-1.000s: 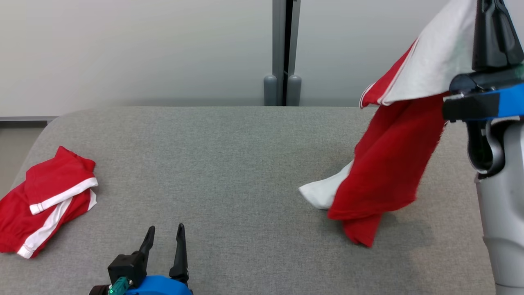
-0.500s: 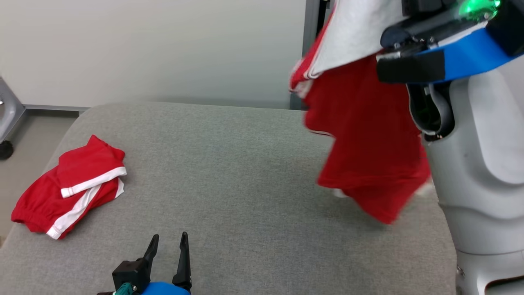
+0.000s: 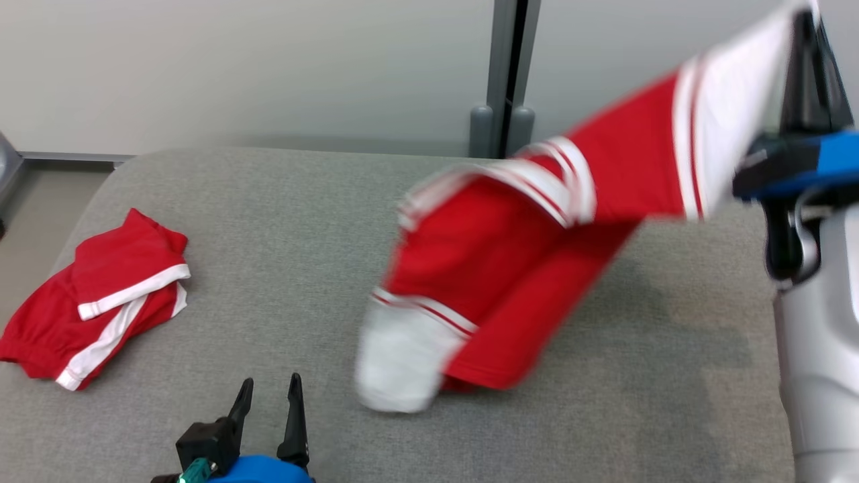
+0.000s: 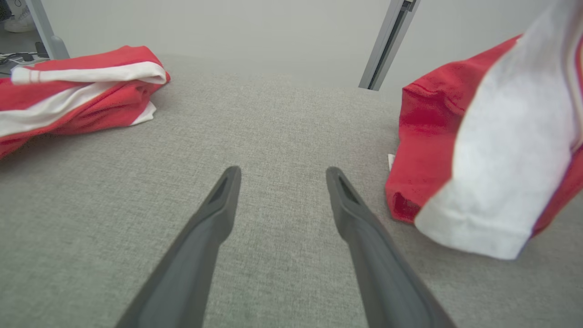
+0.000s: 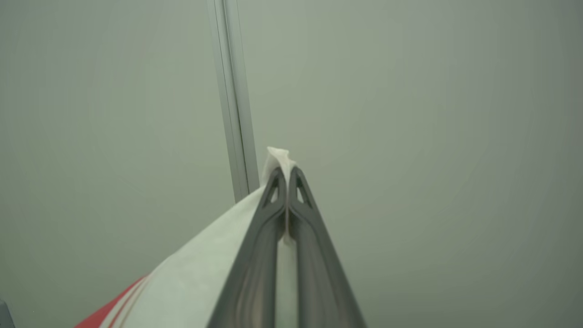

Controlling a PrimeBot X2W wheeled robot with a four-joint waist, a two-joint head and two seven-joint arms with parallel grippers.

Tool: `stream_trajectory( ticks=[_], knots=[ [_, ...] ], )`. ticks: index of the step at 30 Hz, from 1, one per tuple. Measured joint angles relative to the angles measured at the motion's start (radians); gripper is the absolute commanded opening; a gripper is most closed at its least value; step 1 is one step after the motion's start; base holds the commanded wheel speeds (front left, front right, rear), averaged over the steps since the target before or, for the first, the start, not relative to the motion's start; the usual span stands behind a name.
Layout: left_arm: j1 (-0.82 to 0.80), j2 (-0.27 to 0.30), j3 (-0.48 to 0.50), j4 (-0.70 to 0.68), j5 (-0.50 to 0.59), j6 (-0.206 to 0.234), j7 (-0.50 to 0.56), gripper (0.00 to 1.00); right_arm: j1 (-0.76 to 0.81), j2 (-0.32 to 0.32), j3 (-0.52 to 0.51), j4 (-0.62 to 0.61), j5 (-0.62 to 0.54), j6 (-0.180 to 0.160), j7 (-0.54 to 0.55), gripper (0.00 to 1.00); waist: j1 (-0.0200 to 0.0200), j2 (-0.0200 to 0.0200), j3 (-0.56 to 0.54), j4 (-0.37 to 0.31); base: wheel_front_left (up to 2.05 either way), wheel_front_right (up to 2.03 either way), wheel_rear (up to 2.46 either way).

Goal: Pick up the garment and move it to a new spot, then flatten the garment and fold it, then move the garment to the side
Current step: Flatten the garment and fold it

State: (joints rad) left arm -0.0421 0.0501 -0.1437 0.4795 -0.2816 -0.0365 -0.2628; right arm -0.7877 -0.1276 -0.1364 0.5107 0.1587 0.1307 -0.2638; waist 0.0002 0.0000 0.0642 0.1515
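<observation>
**Garment hung high from my right fingers, over the bench**

I have the red-and-white garment [image 3: 510, 282] pinched by a white corner between my right fingers [image 5: 264, 237], which are pressed together on the cloth. I judge the high hold lets it hang open, ready to be laid flat on a bare part of the bench [image 3: 302, 221]. It stretches from that corner down over the bench's middle, blurred. I cannot tell whether its lower white end touches the bench. My right arm [image 3: 815, 349] stands upright at the bench's right edge, fingers pointing up. My left fingers [image 4: 214, 218] are spread with nothing between them, low at the bench's near edge, pointing across it. Folded red shorts [image 3: 100, 302] lie at the bench's left edge.
</observation>
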Motion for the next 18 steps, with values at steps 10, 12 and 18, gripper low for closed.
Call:
stream_trajectory(
  ticks=[10,12,18],
  knots=[
    [-0.056,0.000,-0.022,-0.013,0.021,-0.019,0.000,1.00,0.197,-0.011,-0.198,0.211,-0.118,0.000,0.000,1.00,-0.0001,0.0000,0.056,-0.057,0.00,0.00,0.00],
    [-0.066,0.000,-0.030,-0.014,0.025,-0.026,0.000,1.00,0.222,0.003,-0.205,0.195,-0.128,0.000,0.000,1.00,-0.0001,-0.0001,0.060,-0.070,0.00,0.00,0.00],
    [-0.084,0.000,-0.081,-0.013,0.015,-0.053,0.000,1.00,0.301,0.049,-0.182,0.124,-0.120,0.000,0.000,1.00,-0.0003,0.0000,0.070,-0.117,0.00,0.00,0.00]
  ],
)
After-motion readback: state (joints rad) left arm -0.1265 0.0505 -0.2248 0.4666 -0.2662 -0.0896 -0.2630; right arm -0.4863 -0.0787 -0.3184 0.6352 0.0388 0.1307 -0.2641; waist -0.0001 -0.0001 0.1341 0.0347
